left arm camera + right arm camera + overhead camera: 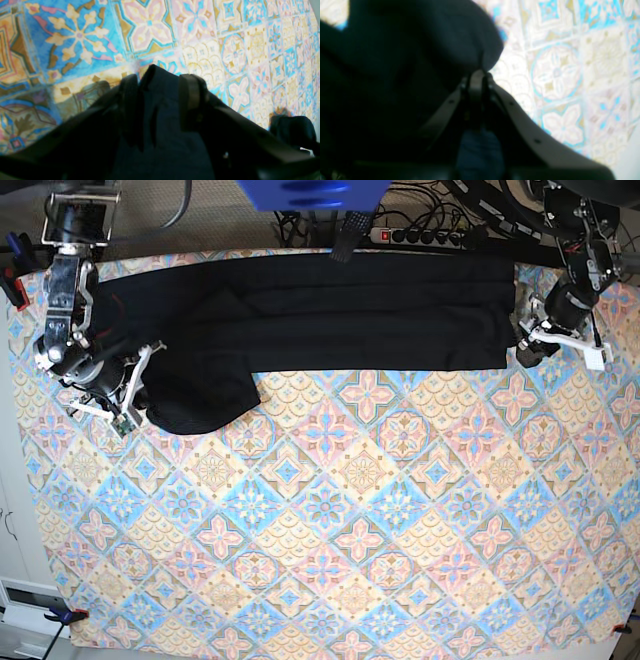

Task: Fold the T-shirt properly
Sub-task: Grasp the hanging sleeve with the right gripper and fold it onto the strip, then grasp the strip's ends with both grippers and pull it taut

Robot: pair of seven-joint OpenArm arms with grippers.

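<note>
The black T-shirt [350, 310] lies stretched as a long band along the far edge of the table, with a rounded lobe hanging down at its left end [200, 405]. My left gripper [528, 340] is at the shirt's right end. In the left wrist view its two dark fingers [192, 97] stand on either side of a raised bunch of the T-shirt [160, 125]. My right gripper [135, 395] is at the left lobe. In the right wrist view the right gripper [478, 72] has its dark fingers pressed together at a fold of the T-shirt [407, 50].
A tablecloth [330, 530] with a colourful tile pattern covers the table. A power strip [420, 235] and cables lie behind the far edge, next to a blue object [310, 192]. Clamps hold the cloth at the near corners [65, 615].
</note>
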